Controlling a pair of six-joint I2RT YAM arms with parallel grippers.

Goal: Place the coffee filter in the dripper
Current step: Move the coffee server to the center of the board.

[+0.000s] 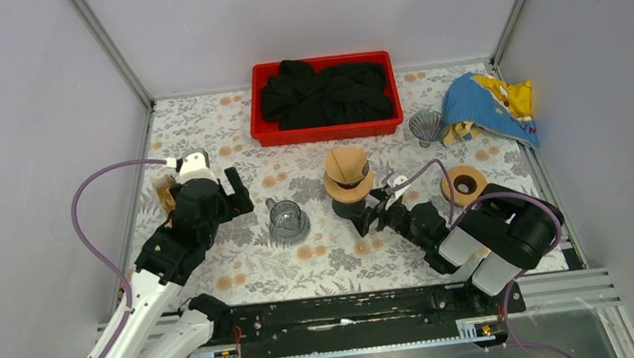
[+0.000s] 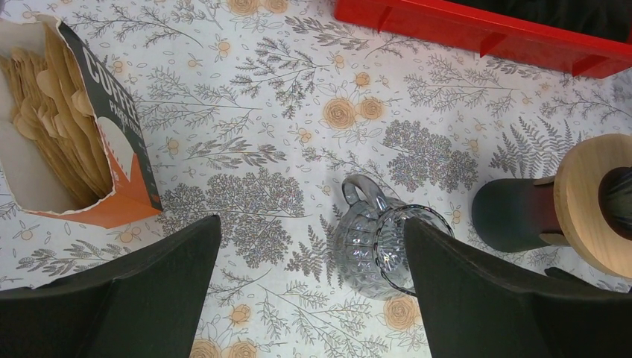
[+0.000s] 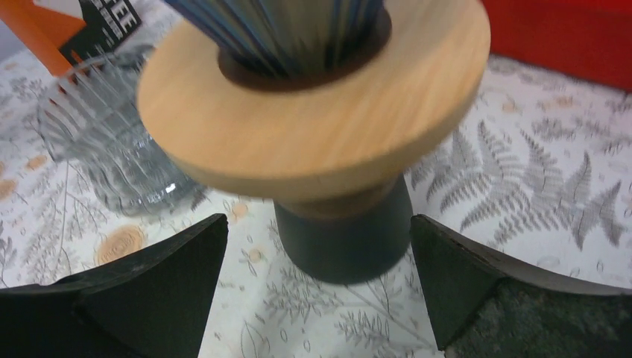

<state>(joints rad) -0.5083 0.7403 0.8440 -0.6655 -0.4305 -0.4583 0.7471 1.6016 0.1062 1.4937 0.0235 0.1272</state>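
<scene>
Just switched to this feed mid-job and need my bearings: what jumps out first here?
The red plastic tray heaped with black cloth at the far back grabs the eye first. At centre stands a wooden-collared cone dripper on a dark base, flanked by the open right gripper. The open left gripper hangs above a clear ribbed glass cup, an orange box of brown paper filters to its left.

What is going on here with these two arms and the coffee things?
Nothing is held yet. The right gripper is open, its fingers on either side of the dark base under the wooden-collared dripper, not touching it. The left gripper, also open and empty, hovers over the table between the box of paper filters and a ribbed glass vessel.
</scene>
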